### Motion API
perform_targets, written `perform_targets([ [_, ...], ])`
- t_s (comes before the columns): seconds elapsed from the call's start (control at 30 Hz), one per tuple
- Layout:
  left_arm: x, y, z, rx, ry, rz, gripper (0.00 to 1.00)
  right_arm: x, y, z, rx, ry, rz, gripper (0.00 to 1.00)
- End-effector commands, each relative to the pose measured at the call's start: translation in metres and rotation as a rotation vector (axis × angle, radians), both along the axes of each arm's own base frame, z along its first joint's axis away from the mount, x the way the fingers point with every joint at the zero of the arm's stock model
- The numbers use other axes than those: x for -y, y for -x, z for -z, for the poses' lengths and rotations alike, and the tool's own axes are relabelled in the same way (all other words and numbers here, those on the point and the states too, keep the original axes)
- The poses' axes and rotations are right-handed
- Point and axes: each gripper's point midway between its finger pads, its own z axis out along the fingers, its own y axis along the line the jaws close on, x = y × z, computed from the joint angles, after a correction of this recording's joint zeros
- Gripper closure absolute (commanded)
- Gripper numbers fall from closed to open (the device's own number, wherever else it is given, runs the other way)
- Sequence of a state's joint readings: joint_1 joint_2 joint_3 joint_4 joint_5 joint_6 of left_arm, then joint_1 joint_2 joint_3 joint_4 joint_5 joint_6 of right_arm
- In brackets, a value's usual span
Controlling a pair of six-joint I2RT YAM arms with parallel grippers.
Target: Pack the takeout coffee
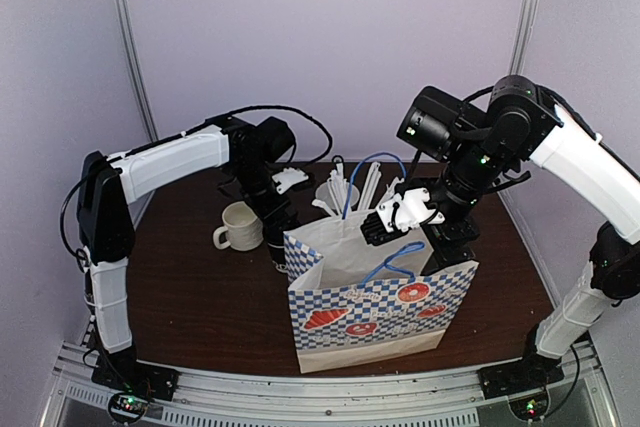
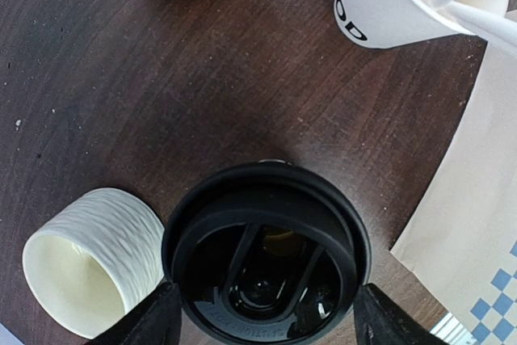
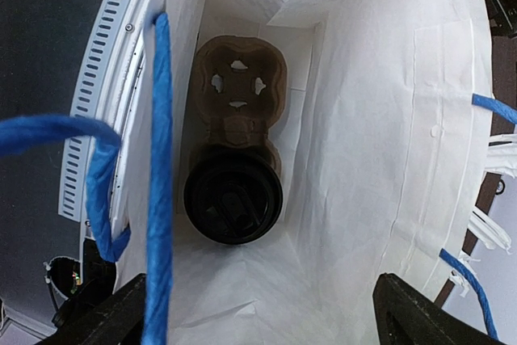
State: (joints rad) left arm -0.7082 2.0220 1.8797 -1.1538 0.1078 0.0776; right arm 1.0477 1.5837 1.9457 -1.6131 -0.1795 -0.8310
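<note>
Left gripper [image 2: 265, 306] stands low over the table [image 2: 161, 103] with its two fingers [image 2: 149, 325] spread wide, one on each side of a cup [image 2: 266, 268]. From the wrist camera only the cup's black lid [image 2: 202, 224] shows, and it fills the gap between the fingers. Each finger lies right at the edge of the lid, but it cannot be told whether they press on the cup or only stand beside it. The cup is upright on the table. Just to the left of the gripper is the cream mug [image 2: 89, 268], close beside the cup. Ahead and to the right is the white stirrer cup [image 2: 388, 6] — it has black letters on its side. On the right, close to the right finger, is the paper bag [image 2: 477, 199].

Right gripper [image 3: 260, 287] hangs above the open mouth of the bag and looks straight down into it. Its fingers [image 3: 105, 321] are far apart and hold nothing. Directly below it, on the bottom of the bag, lies a brown carrier [image 3: 238, 70] with two sockets. The other cup [image 3: 233, 199], also under a black lid, sits in the socket nearer to the fingers — the farther socket shows its cut-out bottom. The blue handles [image 3: 157, 159] of the bag hang on both sides of the gripper, the nearer one on its left.
</note>
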Motion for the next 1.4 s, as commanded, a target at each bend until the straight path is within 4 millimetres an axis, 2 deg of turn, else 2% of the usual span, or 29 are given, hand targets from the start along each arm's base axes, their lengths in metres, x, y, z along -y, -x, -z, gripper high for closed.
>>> perform_targets([
  [0.0,0.005,0.001,-0.017,0.001,0.047,0.009,0.23,0.005,0.005,-0.003,-0.003,0.001,-0.010,0.05],
  [0.13,0.009,0.003,-0.034,0.028,0.097,0.026,0.20,0.005,0.005,-0.003,-0.001,0.004,-0.013,0.05],
  [0.27,0.008,0.000,-0.026,0.036,0.079,0.034,0.18,0.004,0.002,-0.015,0.022,-0.016,-0.014,0.05],
  [0.4,0.005,0.001,-0.019,0.026,0.060,0.030,0.18,0.008,-0.007,-0.045,0.126,-0.072,-0.003,0.05],
  [0.53,0.004,0.006,-0.014,0.004,0.057,0.036,0.19,0.014,-0.026,-0.081,0.300,-0.160,0.039,0.05],
  [0.67,0.006,0.012,-0.008,-0.033,0.069,0.046,0.21,0.031,-0.051,-0.112,0.463,-0.217,0.123,0.05],
  [0.8,0.007,0.014,-0.007,-0.041,0.070,0.051,0.21,0.059,-0.073,-0.131,0.540,-0.238,0.240,0.05],
  [0.9,0.008,0.014,-0.005,-0.041,0.063,0.057,0.21,0.077,-0.086,-0.135,0.548,-0.247,0.316,0.05],
  [0.97,0.007,0.013,-0.002,-0.029,0.041,0.060,0.21,0.081,-0.088,-0.132,0.538,-0.248,0.337,0.05],
  [1.1,0.004,0.010,-0.004,0.029,-0.012,0.069,0.19,0.083,-0.091,-0.127,0.527,-0.236,0.350,0.05],
  [1.23,-0.001,0.003,-0.018,0.115,-0.036,0.058,0.18,0.081,-0.092,-0.121,0.509,-0.227,0.353,0.05],
  [1.37,0.000,0.007,-0.018,0.106,-0.021,0.071,0.17,0.080,-0.094,-0.115,0.494,-0.212,0.349,0.05],
])
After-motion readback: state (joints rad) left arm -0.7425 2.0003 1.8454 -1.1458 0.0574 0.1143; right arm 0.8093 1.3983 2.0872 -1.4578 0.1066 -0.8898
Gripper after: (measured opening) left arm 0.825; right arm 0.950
